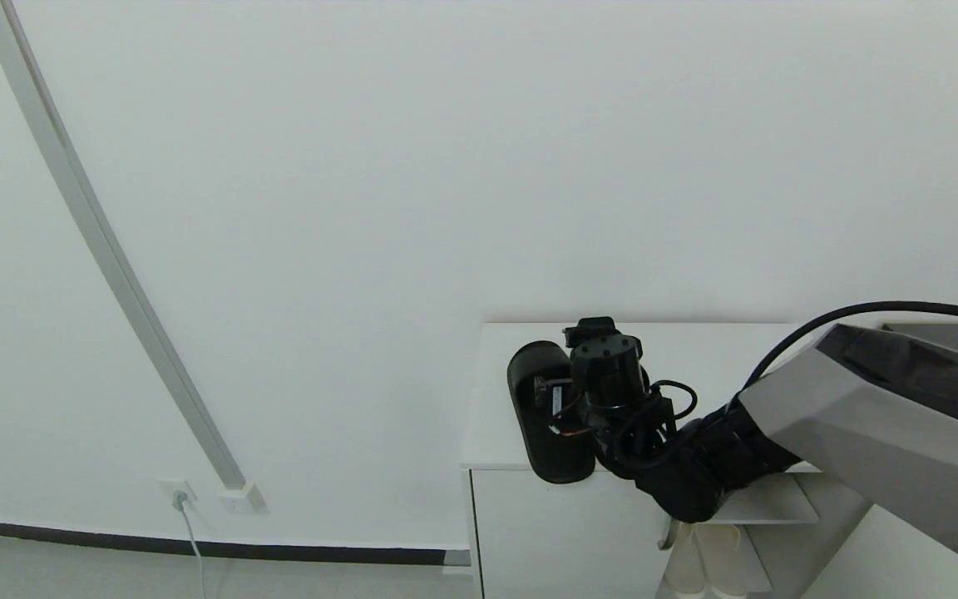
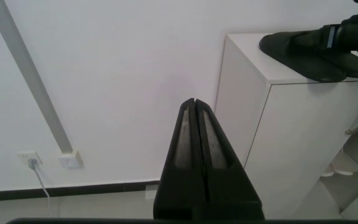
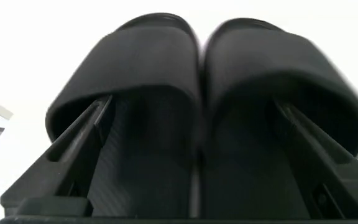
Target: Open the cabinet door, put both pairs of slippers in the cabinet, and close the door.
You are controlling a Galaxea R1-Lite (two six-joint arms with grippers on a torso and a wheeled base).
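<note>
A pair of black slippers (image 1: 547, 416) hangs at the front left corner of the white cabinet's top (image 1: 695, 366), partly past its edge. My right gripper (image 1: 560, 398) is open at them, one finger (image 3: 79, 140) pushed under each strap of the black slippers (image 3: 197, 68). From the left wrist, the black slippers (image 2: 306, 53) sit level with the cabinet top. A white pair (image 1: 705, 566) stands inside the cabinet under a shelf (image 1: 766, 502). My left gripper (image 2: 194, 140) is shut and holds nothing, low and left of the cabinet (image 2: 278, 124).
The cabinet's left door (image 1: 562, 541) is closed, with a handle (image 1: 667, 532) at its right edge; the compartment beside it stands exposed. A white wall, a slanted cable duct (image 1: 105, 241) and wall sockets (image 1: 180, 492) lie to the left.
</note>
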